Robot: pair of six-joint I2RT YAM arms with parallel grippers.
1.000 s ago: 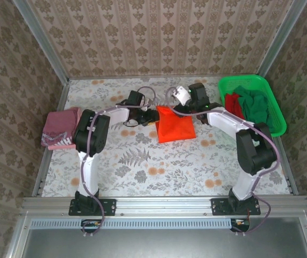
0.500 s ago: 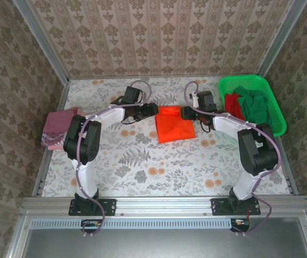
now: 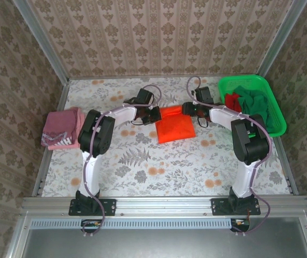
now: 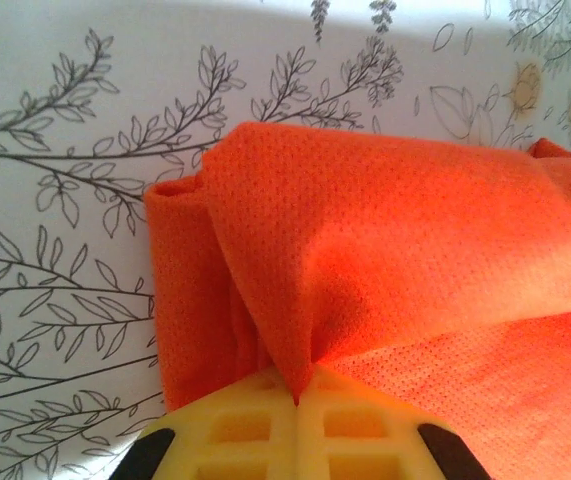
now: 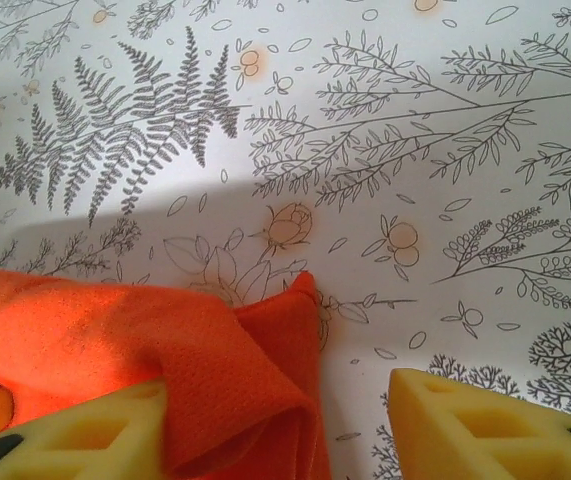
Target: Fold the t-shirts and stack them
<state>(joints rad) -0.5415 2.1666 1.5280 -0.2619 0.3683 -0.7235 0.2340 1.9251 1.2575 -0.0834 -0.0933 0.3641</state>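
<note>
**At the far middle of the bench point(image 3: 158, 166), two claws meet one orange t-shirt point(image 3: 176, 126)**

On the flowered bench, seen from my top camera, the orange t-shirt lies as a folded, roughly square packet between the two arms. The left claw point(image 3: 154, 114) sits at the packet's far left corner and the right claw point(image 3: 188, 109) at its far right corner.

Through my left wrist camera, the left claw point(image 4: 295, 392) is pinched tight on the cloth. Its two yellow pads point(image 4: 255, 400) meet, with a ridge of orange fabric gathered into the seam between them, and the folds spread away from that pinch.

Through my right wrist camera, the right claw point(image 5: 275, 425) stands partway open around the shirt's corner. One yellow finger point(image 5: 75, 435) touches the cloth, partly under a fold. The other stands on bare bench, apart from the fabric's edge.

At the bench's left edge a pink-maroon t-shirt point(image 3: 62, 128) lies folded, well apart from both claws. In the bright green basket point(image 3: 242, 79) at the far right, a red t-shirt point(image 3: 233, 103) and a dark green t-shirt point(image 3: 255, 103) lie crumpled side by side, the red one nearer the right arm.
</note>
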